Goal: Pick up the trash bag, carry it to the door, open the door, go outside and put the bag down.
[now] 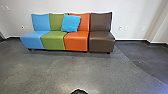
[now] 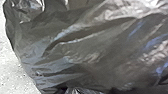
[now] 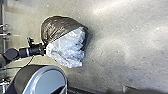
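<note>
And the left gripper (image 3: 44,49) is clutching the crumpled black-and-white plastic trash bag (image 3: 65,27), the right gripper's grip I can't tell!

Floor (image 1: 62,67): grey, mottled — darker on one side
On floor: four seats (image 1: 53,40) in a row — blue, green, orange, brown
On seats: bright blue cushion (image 1: 70,23)

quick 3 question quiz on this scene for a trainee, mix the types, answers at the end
1. Multiple choice: in the head view, what colour is the seat at the right end of the row? a) green b) brown c) blue
2. True or false: the turquoise cushion overlaps both the green backrest and the orange backrest.
3. Fill in: the trash bag is at the end of the robot's ____ arm.

Key: 1 b; 2 true; 3 left
</note>
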You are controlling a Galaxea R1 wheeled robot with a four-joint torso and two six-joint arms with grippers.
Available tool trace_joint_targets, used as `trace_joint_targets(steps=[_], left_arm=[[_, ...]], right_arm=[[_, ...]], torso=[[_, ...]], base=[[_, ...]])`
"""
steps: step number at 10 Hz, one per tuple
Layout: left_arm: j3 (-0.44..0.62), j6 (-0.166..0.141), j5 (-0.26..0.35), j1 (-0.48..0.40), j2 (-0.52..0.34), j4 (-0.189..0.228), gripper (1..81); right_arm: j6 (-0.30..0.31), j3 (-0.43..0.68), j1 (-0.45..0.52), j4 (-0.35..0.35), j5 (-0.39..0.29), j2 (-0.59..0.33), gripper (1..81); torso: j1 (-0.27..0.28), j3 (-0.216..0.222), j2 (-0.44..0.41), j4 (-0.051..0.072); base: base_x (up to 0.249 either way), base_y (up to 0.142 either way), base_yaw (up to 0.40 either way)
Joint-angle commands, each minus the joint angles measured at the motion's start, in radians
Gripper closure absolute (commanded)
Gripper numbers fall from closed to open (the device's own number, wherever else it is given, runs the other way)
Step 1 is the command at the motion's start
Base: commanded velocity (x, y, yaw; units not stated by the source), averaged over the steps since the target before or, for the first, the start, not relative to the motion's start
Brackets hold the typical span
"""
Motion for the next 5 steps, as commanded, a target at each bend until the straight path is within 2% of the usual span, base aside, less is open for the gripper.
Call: trace_joint_targets(steps=[1, 2, 5], left_arm=[[-0.009, 0.000, 0.048, -0.108, 0.004, -0.012, 1.0], [-0.009, 0.000, 0.048, -0.107, 0.004, -0.014, 1.0], [-0.008, 0.000, 0.048, -0.105, 0.002, -0.014, 1.0]], right_arm=[[0.000, 0.030, 0.071, 0.023, -0.056, -0.056, 1.0], [0.000, 0.028, 0.071, 0.023, -0.056, -0.055, 1.0], [0.000, 0.025, 0.073, 0.023, -0.058, -0.052, 1.0]], torso=[[0.000, 0.002, 0.000, 0.000], [0.065, -0.004, -0.100, 0.000], [0.102, -0.002, -0.103, 0.000]], base=[[0.000, 0.000, 0.000], [0.000, 0.000, 0.000], [0.000, 0.000, 0.000]])
